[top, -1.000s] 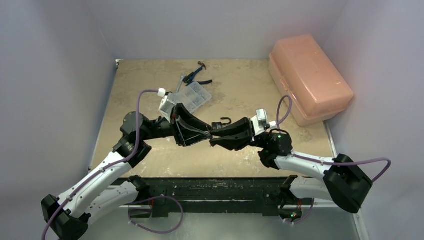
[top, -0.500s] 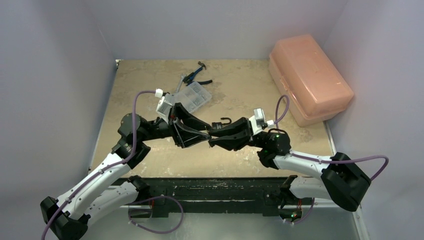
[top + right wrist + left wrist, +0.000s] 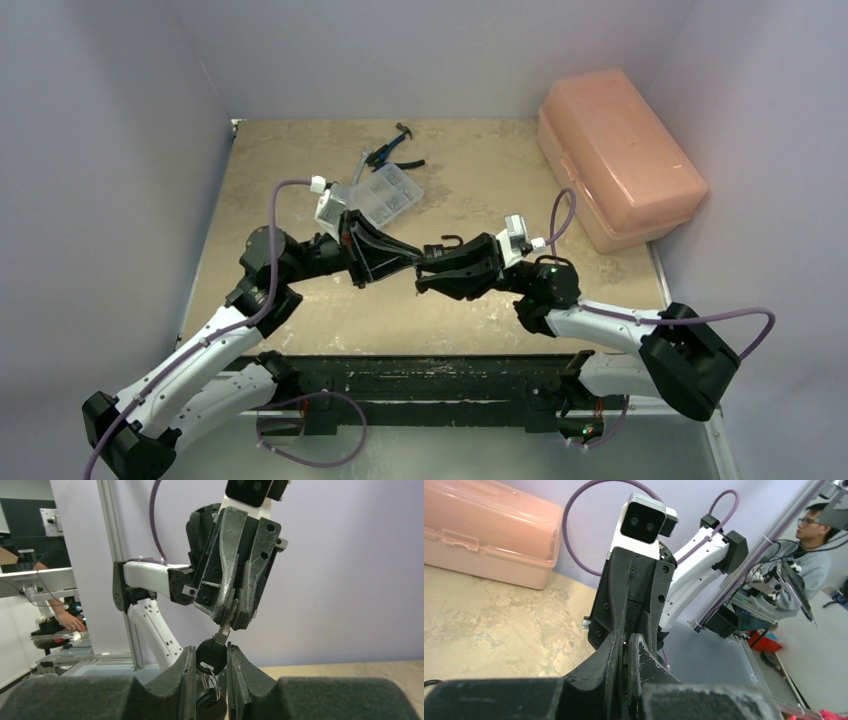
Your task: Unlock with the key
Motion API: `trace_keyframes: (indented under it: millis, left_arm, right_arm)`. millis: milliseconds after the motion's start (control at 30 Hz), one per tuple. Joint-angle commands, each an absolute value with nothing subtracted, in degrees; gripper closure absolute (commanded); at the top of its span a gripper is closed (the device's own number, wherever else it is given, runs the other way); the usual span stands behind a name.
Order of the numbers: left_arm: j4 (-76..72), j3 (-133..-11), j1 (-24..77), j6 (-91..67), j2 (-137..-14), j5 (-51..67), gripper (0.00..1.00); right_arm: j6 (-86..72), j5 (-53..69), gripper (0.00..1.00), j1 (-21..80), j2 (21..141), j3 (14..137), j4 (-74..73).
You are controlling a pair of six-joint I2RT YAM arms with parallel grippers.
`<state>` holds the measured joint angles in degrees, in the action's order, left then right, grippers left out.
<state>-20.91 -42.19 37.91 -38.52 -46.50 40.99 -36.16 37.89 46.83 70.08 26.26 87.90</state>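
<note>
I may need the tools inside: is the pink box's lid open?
No, the pink box sits against the right wall with its lid shut flat on its base.

Padlock (image 3: 452,240) central; parts box (image 3: 388,196), pliers (image 3: 398,150) behind it; toolbox (image 3: 620,150) far right.

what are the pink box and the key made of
pink box: probably plastic, translucent and smooth, with a soft sheen and moulded lid seam. key: silvery shank looks like bare metal; black head seems matte plastic, though it's small.
</note>
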Motion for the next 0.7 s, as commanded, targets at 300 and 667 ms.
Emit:
trace_keyframes:
  millis: [300, 667]
  left_arm:
    - [-7.5, -44.9, 38.0, -38.9, -47.8, 19.2, 1.00]
    - [-0.5, -46.2, 38.1, -44.4, -49.6, 8.1, 1.00]
  right_arm:
    - [-37.6, 30.0, 0.16, 46.8, 69.3, 24.5, 104.7]
    - [-23.8, 19.9, 0.21, 46.9, 65.4, 22.8, 87.3]
